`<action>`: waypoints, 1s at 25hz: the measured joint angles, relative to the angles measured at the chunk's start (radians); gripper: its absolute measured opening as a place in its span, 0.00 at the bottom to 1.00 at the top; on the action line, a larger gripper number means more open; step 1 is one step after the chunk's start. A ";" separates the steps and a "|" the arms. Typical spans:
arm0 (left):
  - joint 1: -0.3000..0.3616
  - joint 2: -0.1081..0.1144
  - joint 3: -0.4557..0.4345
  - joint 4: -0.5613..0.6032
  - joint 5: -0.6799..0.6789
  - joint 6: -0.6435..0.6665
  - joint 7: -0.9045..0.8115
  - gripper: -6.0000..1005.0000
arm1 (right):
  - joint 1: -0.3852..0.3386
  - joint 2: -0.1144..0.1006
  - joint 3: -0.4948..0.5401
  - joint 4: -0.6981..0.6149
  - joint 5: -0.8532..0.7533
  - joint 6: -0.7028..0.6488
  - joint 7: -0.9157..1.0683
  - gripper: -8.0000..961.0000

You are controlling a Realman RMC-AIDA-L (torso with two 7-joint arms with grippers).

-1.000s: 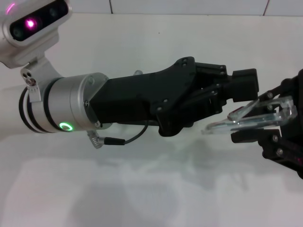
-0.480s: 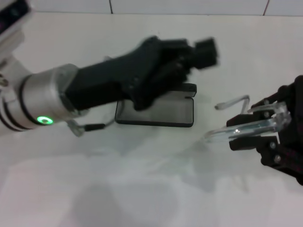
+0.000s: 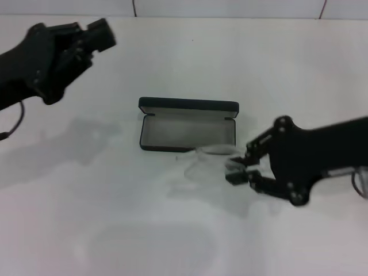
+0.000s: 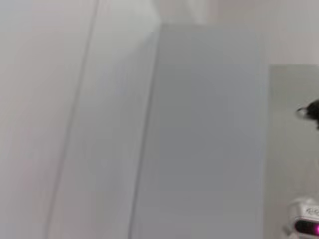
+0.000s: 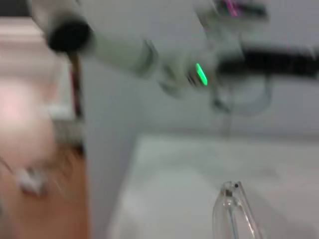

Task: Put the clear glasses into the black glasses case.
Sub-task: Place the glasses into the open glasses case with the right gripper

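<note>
The black glasses case (image 3: 188,131) lies open at the table's middle, grey lining up and lid standing at the far side. The clear glasses (image 3: 204,157) hang low just in front of the case's near right edge, blurred. My right gripper (image 3: 237,170) is shut on their right end, coming in from the right. One clear temple arm (image 5: 235,209) shows in the right wrist view. My left gripper (image 3: 96,33) is raised at the far left, well away from the case. The left wrist view shows mostly a wall.
The white table (image 3: 115,230) stretches in front of and beside the case. The left arm (image 5: 199,69), with its green light, crosses the background of the right wrist view. A tiled wall edge (image 3: 230,8) runs along the back.
My left arm has swung up and away to the far left, uncovering the open case. My right gripper has come down and leftward with the glasses to the case's front edge.
</note>
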 joint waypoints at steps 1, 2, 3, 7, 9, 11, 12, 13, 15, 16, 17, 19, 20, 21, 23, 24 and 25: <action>0.037 -0.012 -0.062 0.044 0.039 -0.003 -0.012 0.08 | 0.011 0.001 -0.030 -0.064 -0.091 0.048 0.073 0.13; 0.043 -0.017 -0.080 0.047 0.049 -0.004 -0.015 0.08 | 0.027 0.001 -0.046 -0.097 -0.143 0.067 0.117 0.13; 0.048 -0.022 -0.097 0.049 0.056 -0.004 -0.016 0.08 | 0.050 0.002 -0.057 -0.120 -0.196 0.080 0.164 0.13; 0.054 -0.037 -0.111 0.047 0.064 -0.004 -0.008 0.08 | 0.201 0.000 -0.059 -0.107 -0.343 0.087 0.315 0.13; 0.056 -0.047 -0.111 0.046 0.065 -0.005 0.001 0.08 | 0.279 0.000 -0.055 -0.055 -0.396 0.084 0.340 0.13; 0.059 -0.054 -0.112 0.044 0.065 -0.005 0.011 0.08 | 0.362 0.000 -0.054 0.030 -0.428 0.078 0.345 0.13; 0.060 -0.056 -0.113 0.041 0.065 -0.005 0.015 0.08 | 0.402 0.000 -0.053 0.076 -0.434 0.074 0.345 0.13; 0.061 -0.057 -0.113 0.037 0.065 -0.005 0.019 0.08 | 0.452 -0.001 -0.049 0.140 -0.439 0.071 0.344 0.13; 0.062 -0.059 -0.115 0.022 0.062 -0.003 0.026 0.08 | 0.541 -0.001 -0.042 0.262 -0.443 0.073 0.333 0.13; 0.064 -0.059 -0.115 0.014 0.059 -0.001 0.030 0.08 | 0.570 -0.001 -0.041 0.305 -0.443 0.076 0.324 0.13; 0.067 -0.059 -0.116 0.010 0.058 0.001 0.034 0.08 | 0.601 0.000 -0.041 0.357 -0.447 0.082 0.313 0.13; 0.073 -0.059 -0.117 0.007 0.057 0.003 0.041 0.08 | 0.643 0.003 -0.043 0.435 -0.452 0.107 0.295 0.13; 0.076 -0.059 -0.117 0.007 0.057 0.003 0.044 0.08 | 0.659 0.005 -0.046 0.469 -0.454 0.128 0.289 0.13; 0.079 -0.060 -0.117 0.007 0.057 0.003 0.048 0.08 | 0.669 0.006 -0.048 0.497 -0.453 0.150 0.286 0.13; 0.083 -0.062 -0.117 0.007 0.056 0.003 0.058 0.08 | 0.691 0.009 -0.050 0.559 -0.445 0.196 0.282 0.13; 0.085 -0.064 -0.117 0.007 0.056 0.004 0.062 0.08 | 0.699 0.009 -0.052 0.583 -0.440 0.212 0.282 0.13; 0.085 -0.064 -0.118 0.007 0.055 0.004 0.064 0.08 | 0.707 0.009 -0.056 0.603 -0.436 0.225 0.282 0.13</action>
